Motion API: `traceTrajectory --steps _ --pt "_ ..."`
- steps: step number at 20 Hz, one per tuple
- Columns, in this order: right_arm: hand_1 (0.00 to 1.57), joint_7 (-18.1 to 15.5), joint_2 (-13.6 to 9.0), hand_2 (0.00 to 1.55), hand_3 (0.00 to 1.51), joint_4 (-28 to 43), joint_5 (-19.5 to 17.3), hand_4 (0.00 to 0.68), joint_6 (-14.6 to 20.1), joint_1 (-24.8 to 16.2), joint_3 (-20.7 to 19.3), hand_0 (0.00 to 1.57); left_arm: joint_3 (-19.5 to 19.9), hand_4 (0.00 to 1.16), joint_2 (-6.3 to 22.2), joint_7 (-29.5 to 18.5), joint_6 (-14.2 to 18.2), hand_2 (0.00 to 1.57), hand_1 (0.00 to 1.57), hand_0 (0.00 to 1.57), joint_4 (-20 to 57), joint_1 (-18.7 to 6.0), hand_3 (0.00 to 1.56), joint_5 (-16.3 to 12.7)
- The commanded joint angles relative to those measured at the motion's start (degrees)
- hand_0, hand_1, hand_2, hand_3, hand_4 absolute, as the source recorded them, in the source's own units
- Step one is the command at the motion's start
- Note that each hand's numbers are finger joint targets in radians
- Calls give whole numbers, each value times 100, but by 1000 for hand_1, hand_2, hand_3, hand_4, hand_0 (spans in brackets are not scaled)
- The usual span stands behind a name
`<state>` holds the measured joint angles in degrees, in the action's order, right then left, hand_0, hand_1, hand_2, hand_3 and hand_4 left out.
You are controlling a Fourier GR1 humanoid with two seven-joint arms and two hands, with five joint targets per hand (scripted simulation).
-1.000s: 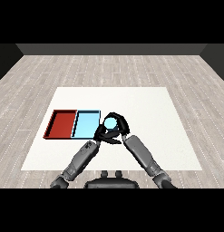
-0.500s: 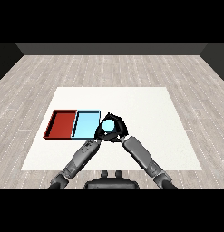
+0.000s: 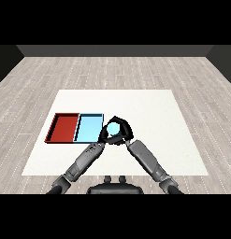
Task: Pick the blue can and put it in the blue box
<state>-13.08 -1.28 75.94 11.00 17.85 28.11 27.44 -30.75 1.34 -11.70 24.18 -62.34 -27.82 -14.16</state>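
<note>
- While my left hand (image 3: 104,136) sits low beside it, fingers hidden so I can't tell their state, my right hand (image 3: 122,132) curls round the blue can (image 3: 113,129).
- Can sits at the blue tray's (image 3: 88,129) right edge.
- Red tray (image 3: 63,127) lies beyond, left.

Right hand (image 3: 122,130) with curled fingers (left hand (image 3: 104,136) close beside).

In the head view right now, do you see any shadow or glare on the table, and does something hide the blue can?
Head view: the white table is evenly lit, with no glare and no distinct shadow visible. Head view: the right hand curls round the blue can, so only its pale top shows. Head view: the light blue tray and red tray have raised walls, with dark shading along their inner left and back sides.
</note>
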Motion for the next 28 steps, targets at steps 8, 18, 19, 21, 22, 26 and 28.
traceTrajectory --steps 8,18,19,21,22,26,28 --pt "1468 226 121 1452 1403 353 -26 576 -130 -145 9 1468 -53 641 -127 64 415 859 829 829 585 -605 570 -623" --pt "0 487 124 0 0 259 36 0 -53 -134 -105 0 19 1044 -131 -1348 842 1552 1571 1571 209 -212 1468 -946" --pt "0 498 125 0 0 273 27 0 -59 -142 -110 0 10 1044 -131 -1371 846 1552 1571 1571 231 -224 1468 -972" --pt "0 507 125 0 0 285 17 0 -68 -151 -116 0 318 1044 -131 -1359 570 1552 1571 1571 445 -357 1468 -888" --pt "0 821 126 0 0 623 10 0 241 -134 180 0 -33 1044 -131 -1628 866 1552 1571 1571 120 -52 1468 -1088" --pt "0 613 78 0 0 466 -208 0 -72 -190 -498 0 231 1133 -96 -1543 647 1559 1571 1571 -12 221 1449 -584" --pt "0 629 111 0 0 697 -246 0 225 -209 -426 0 -211 1144 -132 -1629 1188 1571 1571 1571 113 -12 1470 -761"
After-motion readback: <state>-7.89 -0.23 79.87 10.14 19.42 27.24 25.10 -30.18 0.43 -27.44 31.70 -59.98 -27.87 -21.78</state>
